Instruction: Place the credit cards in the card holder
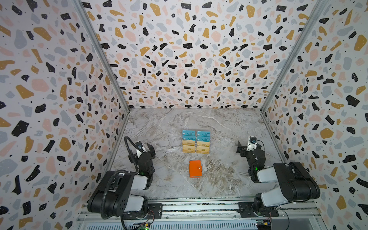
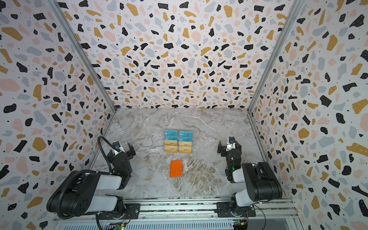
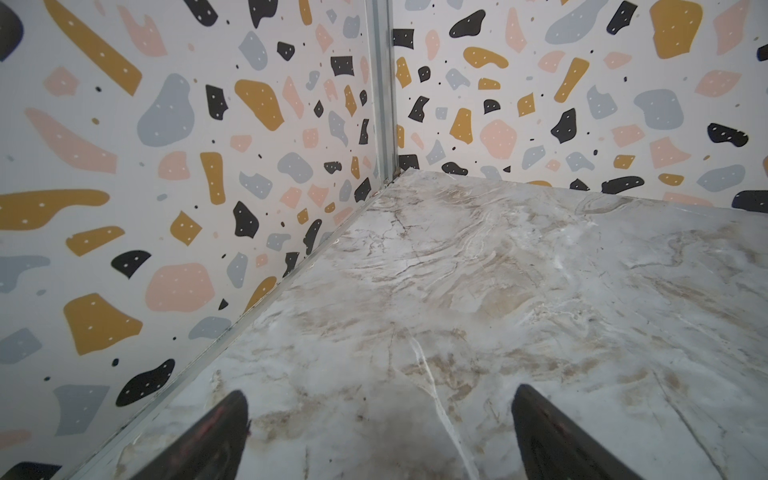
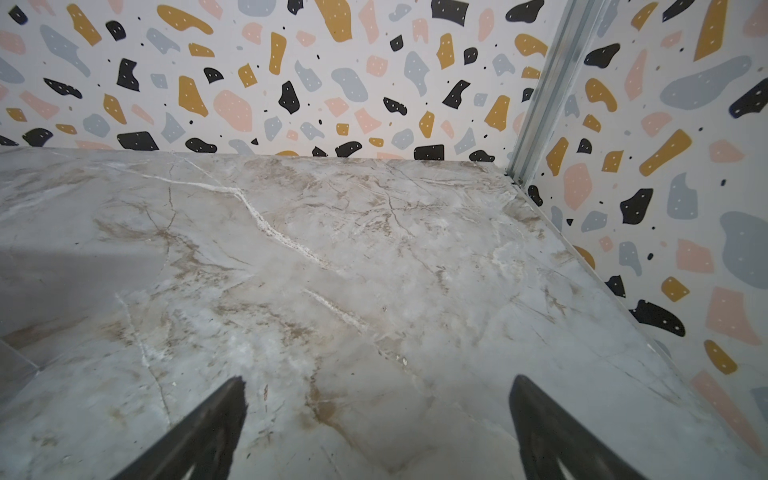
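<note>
Eight credit cards point(image 1: 196, 141) lay in a two-column block — teal farther, gold nearer — with the shut orange card holder point(image 1: 195, 168) just in front, not touching. Left gripper point(image 3: 379, 390) and right gripper point(image 4: 378, 377) each had jaws spread wide, holding nothing, above the marble table point(image 4: 374, 249) at opposite sides.

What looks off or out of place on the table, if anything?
Nothing stands out. The cards sit in a neat two-column block, the orange wallet lies closed, apart from them, and the left gripper and right gripper are open, empty.
</note>
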Available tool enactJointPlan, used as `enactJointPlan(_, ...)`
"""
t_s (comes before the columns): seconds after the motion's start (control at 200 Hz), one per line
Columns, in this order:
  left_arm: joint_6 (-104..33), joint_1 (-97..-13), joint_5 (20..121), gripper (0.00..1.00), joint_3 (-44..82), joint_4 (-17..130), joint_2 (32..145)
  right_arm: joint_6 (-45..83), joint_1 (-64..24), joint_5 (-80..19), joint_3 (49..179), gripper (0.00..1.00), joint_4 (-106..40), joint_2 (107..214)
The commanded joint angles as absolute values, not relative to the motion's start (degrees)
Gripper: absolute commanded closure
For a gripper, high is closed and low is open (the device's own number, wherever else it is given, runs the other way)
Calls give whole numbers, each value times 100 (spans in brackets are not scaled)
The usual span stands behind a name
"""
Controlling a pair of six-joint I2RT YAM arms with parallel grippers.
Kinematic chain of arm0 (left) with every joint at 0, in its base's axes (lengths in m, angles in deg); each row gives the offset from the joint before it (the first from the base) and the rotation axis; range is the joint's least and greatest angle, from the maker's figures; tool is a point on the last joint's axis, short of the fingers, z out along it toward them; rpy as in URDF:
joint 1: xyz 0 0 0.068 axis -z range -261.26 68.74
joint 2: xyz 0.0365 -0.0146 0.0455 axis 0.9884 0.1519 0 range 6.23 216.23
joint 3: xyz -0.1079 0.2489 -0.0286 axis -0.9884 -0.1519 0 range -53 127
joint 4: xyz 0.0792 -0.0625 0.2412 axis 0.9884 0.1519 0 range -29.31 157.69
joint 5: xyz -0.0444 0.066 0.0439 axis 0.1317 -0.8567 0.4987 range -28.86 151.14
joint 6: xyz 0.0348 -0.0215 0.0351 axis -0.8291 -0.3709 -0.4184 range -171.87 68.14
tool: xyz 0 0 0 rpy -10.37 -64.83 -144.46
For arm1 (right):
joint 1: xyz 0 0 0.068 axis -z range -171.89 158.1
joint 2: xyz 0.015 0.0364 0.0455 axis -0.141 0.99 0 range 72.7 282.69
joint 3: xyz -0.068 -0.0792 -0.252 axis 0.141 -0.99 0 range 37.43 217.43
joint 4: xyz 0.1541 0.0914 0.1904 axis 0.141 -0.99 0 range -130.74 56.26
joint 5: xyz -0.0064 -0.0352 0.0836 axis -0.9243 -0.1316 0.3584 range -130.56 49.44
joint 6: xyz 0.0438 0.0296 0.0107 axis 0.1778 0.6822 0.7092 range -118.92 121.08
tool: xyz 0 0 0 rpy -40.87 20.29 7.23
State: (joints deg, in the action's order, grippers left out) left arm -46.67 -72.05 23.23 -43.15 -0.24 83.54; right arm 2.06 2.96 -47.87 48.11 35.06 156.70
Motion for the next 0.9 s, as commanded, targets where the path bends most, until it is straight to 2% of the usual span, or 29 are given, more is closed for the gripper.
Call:
enactJointPlan(0.0,-4585,-7168,2045,0,-3438,1262,7962,180,296,-4923,5072,1,2884,15034)
enactJointPlan(0.105,-4213,-7143,1665,0,-2870,2460,7678,214,274,-4945,5415,5,1953,14479)
enactJointPlan(0.235,-3005,-7034,1097,15,-1718,4890,7509,624,227,-4836,6046,11,538,14000)
enactJointPlan(0.31,-2316,-6969,1272,23,-867,6377,7729,807,95,-4612,6441,14,-236,13865)
enactJointPlan(0.395,-2138,-6865,2035,33,-171,7472,8022,902,-223,-4424,7068,18,-1395,13818)
enactJointPlan(0.551,-2400,-6505,3835,47,224,8082,8223,1198,-1100,-4093,8226,27,-3451,13980)
enactJointPlan(0.741,-2556,-5826,5836,51,181,8688,8209,2041,-2350,-3413,8861,40,-4934,14128)
enactJointPlan(0.896,-2177,-5333,7242,52,-369,8448,8039,3206,-3261,-2873,8663,46,-4780,14345)
